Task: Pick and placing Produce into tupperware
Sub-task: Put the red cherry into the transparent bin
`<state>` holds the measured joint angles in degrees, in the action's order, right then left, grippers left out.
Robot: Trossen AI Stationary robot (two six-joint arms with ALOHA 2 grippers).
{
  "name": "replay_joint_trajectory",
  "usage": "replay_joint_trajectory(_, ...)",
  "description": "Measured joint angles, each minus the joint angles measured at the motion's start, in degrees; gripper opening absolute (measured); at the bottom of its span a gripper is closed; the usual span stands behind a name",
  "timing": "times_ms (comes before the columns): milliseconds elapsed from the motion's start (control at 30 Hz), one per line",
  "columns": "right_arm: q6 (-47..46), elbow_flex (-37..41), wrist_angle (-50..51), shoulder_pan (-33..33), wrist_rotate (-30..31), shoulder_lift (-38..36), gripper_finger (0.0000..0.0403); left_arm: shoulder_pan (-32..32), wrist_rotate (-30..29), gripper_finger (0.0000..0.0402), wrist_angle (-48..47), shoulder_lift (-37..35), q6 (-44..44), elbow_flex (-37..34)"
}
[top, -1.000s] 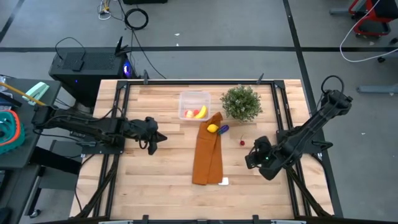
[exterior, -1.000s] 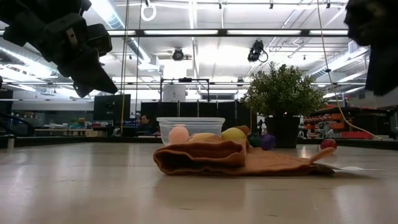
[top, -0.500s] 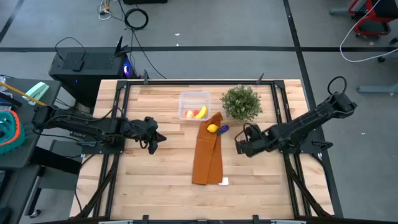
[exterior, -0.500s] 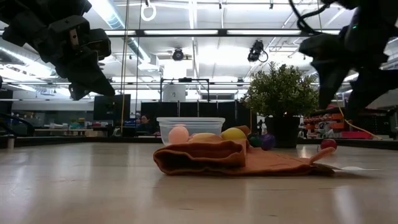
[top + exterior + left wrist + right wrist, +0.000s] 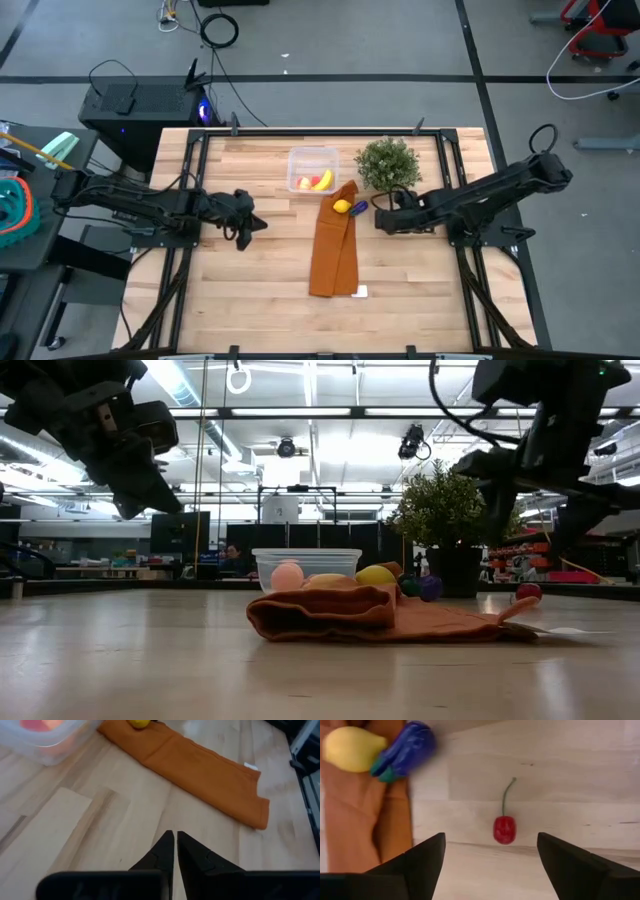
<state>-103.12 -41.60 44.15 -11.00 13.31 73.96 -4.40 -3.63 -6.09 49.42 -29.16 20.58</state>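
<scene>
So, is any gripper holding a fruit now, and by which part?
Nothing is held. The right gripper is open above the cherry; the left gripper is shut on nothing.

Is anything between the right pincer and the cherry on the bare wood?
Nothing visible. The right pincer is open, with the cherry lying in line with the gap between its fingers on bare table. The lemon and blue piece lie off to one side.
</scene>
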Motion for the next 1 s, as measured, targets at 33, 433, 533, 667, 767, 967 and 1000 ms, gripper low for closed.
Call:
replay_joint_trajectory(33, -0.43, 0.0, -0.08, 0.25, -0.37, 0.61, 0.0314, 0.0, 0.5, 0.0029, 0.01, 0.01, 1.07, 0.0)
replay_joint_trajectory(433, -0.52, -0.02, -1.63, 0.39, -3.77, 8.02, 0.0302, -0.02, 1.98, 0.0007, 0.25, 0.01, 2.56, 0.02)
replay_joint_trajectory(533, -0.32, -0.02, -2.83, 0.39, -3.77, 9.55, 0.0302, 0.0, 1.98, 0.0019, 0.27, 0.01, 2.42, 0.02)
replay_joint_trajectory(667, -0.19, -0.02, -3.57, 0.39, -3.73, 11.11, 0.0302, -0.01, 1.98, 0.0027, 0.31, 0.01, 2.32, 0.02)
replay_joint_trajectory(767, -0.19, -0.02, -3.85, 0.39, -3.34, 11.66, 0.0301, 0.0, 1.98, 0.0023, 0.34, 0.01, 1.32, 0.02)
replay_joint_trajectory(967, -0.19, -0.02, -3.8, 0.39, -1.92, 11.73, 0.0289, 0.0, 1.98, 0.0008, 0.51, 0.01, 1.3, 0.04)
replay_joint_trajectory(1000, -0.17, -0.02, -3.75, 0.39, -1.83, 11.73, 0.0286, 0.0, 1.98, 0.0007, 0.53, 0.01, 1.3, 0.04)
